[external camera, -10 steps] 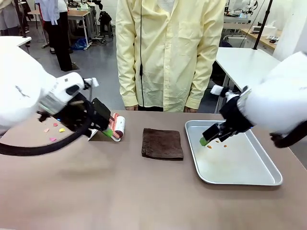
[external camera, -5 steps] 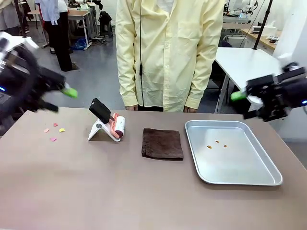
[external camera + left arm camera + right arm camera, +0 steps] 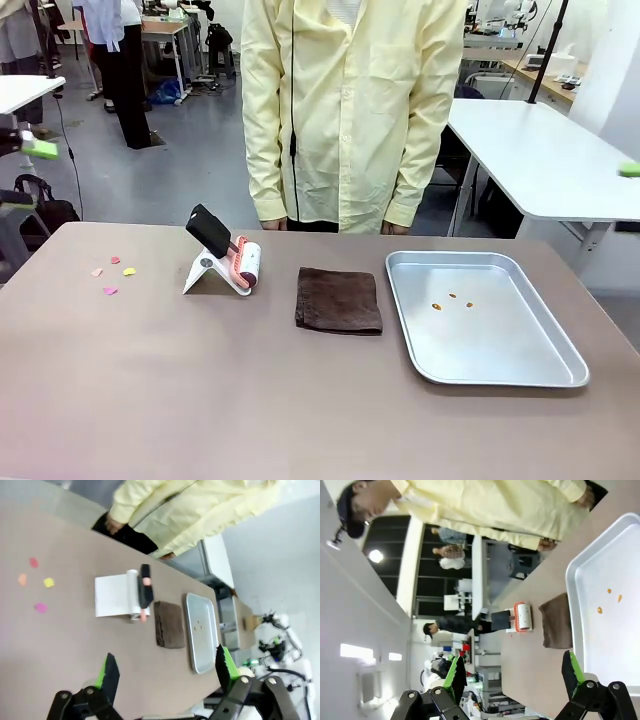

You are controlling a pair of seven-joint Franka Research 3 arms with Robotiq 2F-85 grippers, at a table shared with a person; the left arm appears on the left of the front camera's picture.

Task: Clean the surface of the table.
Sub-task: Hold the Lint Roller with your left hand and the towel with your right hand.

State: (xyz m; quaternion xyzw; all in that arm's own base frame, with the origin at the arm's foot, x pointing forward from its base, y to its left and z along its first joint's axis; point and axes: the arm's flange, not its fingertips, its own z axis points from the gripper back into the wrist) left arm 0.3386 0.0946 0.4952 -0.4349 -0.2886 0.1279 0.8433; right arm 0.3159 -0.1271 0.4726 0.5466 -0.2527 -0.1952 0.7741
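The table [image 3: 250,400] is lying in front of the person [image 3: 350,110], the left gripper [image 3: 166,657] and right gripper [image 3: 514,660] are hovering clear, fingers spread wide, gripping nothing, while tray [image 3: 500,383], cloth [image 3: 338,300], roller [image 3: 245,263] and scraps [image 3: 112,275] are sitting on it.

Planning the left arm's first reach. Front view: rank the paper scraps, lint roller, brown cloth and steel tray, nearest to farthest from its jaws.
1. paper scraps: left end of the table
2. lint roller: on its stand, left of centre
3. brown cloth: centre
4. steel tray: right side
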